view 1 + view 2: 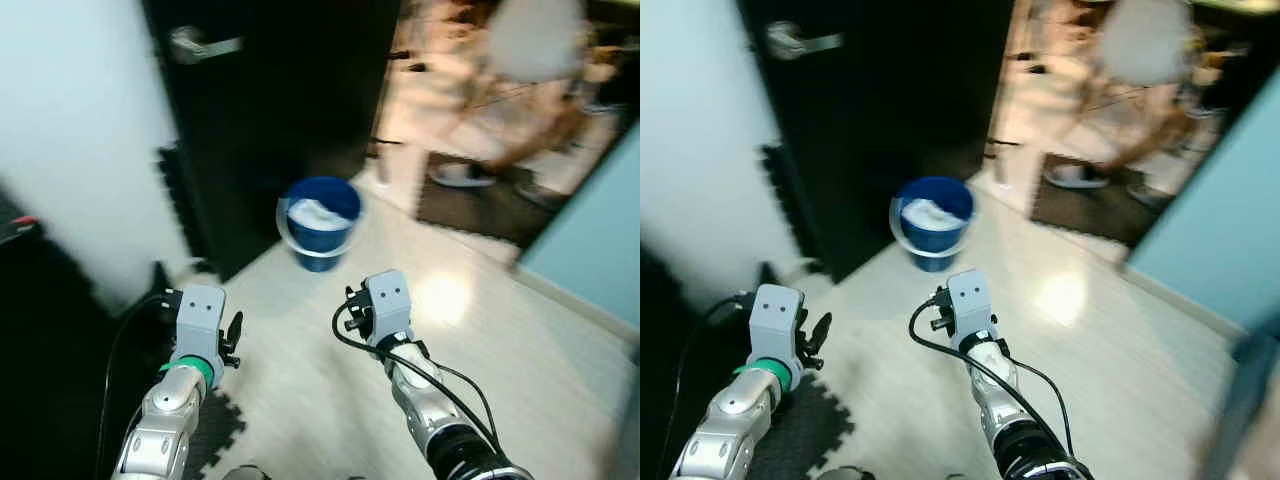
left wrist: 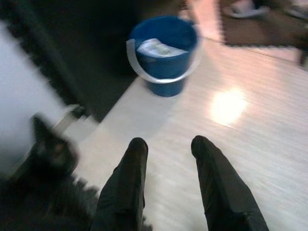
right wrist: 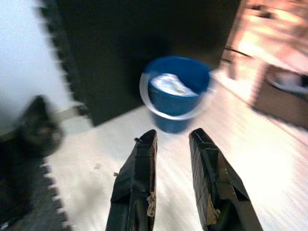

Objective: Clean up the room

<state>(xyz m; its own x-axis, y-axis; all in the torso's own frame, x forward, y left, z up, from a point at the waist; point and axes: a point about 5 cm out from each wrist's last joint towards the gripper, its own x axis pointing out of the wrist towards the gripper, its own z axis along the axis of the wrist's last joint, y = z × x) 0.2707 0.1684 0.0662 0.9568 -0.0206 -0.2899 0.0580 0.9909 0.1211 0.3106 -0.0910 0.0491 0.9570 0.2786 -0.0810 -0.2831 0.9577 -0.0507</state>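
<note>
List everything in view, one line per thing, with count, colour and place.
bucket: one, blue with a pale handle, on the floor by the door, something white inside
door: one, black, behind the bucket, silver handle
floor: pale wood
foam mat: black, at the floor's left edge
rug: one, dark, beyond the doorway
person: one, blurred, far right
left end effector: open, above the floor
right end effector: open, pointing at the bucket
</note>
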